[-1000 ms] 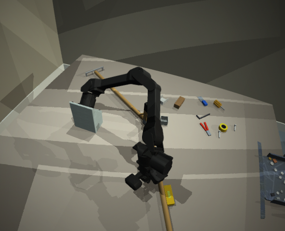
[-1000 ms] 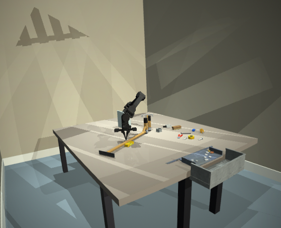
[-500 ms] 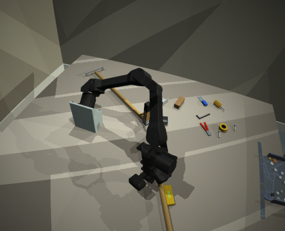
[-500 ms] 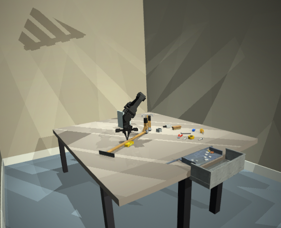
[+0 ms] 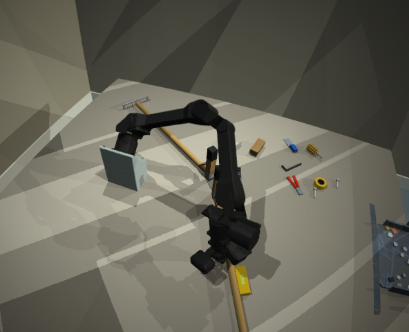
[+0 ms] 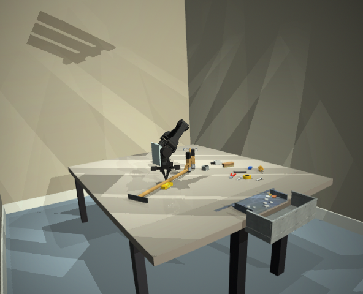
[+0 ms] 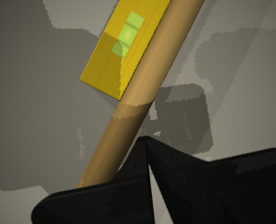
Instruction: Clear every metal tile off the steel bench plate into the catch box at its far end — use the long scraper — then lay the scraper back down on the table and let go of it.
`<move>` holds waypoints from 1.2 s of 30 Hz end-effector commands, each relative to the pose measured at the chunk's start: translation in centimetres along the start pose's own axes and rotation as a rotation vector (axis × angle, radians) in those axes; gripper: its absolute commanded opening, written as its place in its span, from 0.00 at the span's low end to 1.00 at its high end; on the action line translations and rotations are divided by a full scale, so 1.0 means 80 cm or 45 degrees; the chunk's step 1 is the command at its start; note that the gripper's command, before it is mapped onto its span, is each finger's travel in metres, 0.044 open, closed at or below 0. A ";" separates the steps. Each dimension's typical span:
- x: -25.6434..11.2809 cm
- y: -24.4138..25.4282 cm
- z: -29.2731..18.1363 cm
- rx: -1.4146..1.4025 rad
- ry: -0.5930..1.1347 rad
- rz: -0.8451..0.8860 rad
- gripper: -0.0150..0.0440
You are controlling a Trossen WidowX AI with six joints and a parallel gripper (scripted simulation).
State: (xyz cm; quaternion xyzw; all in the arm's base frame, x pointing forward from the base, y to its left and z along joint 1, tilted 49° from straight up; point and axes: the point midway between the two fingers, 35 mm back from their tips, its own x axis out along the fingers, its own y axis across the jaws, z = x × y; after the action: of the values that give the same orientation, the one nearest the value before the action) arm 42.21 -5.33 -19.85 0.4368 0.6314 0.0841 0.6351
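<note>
My gripper (image 6: pixel 166 179) (image 7: pixel 143 141) is shut with nothing between its fingers. Its tips point down close beside the wooden handle of the long scraper; whether they touch it cannot be told. In the top view the tips are hidden. The scraper's handle (image 5: pixel 238 303) (image 6: pixel 152 188) (image 7: pixel 158 75) lies along the table, and its black blade (image 6: pixel 138 198) is at the near left in the exterior view. Several small pale tiles (image 5: pixel 402 254) (image 6: pixel 271 201) lie scattered on the blue-grey steel plate (image 5: pixel 387 260) (image 6: pixel 254 200). The grey catch box (image 6: pixel 289 226) is at the plate's outer end.
A yellow level (image 5: pixel 242 280) (image 6: pixel 167 185) (image 7: pixel 101 67) lies against the handle. Orange-and-black posts (image 5: pixel 211 164) (image 6: pixel 187 161) stand near its other end. A long-handled rake (image 5: pixel 177 142) lies behind. A wood block (image 5: pixel 257 146), red pliers (image 5: pixel 294 184) and a yellow tape roll (image 5: pixel 320 183) lie to the right.
</note>
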 end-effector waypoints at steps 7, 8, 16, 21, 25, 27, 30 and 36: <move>0.001 0.011 0.009 0.006 -0.001 0.006 0.25; 0.001 0.012 0.010 0.006 -0.001 0.006 0.25; 0.003 0.020 0.016 0.006 -0.001 0.007 0.25; 0.003 0.025 0.019 0.006 -0.001 0.007 0.25; 0.004 0.029 0.022 0.006 -0.001 0.007 0.25; 0.004 0.031 0.024 0.006 -0.001 0.007 0.25; 0.005 0.034 0.026 0.006 -0.001 0.007 0.25; 0.005 0.041 0.029 0.005 -0.001 0.008 0.25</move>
State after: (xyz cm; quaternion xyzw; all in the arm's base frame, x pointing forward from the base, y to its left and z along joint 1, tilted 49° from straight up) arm 45.24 -4.44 -18.66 0.4394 0.6319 0.0821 0.6331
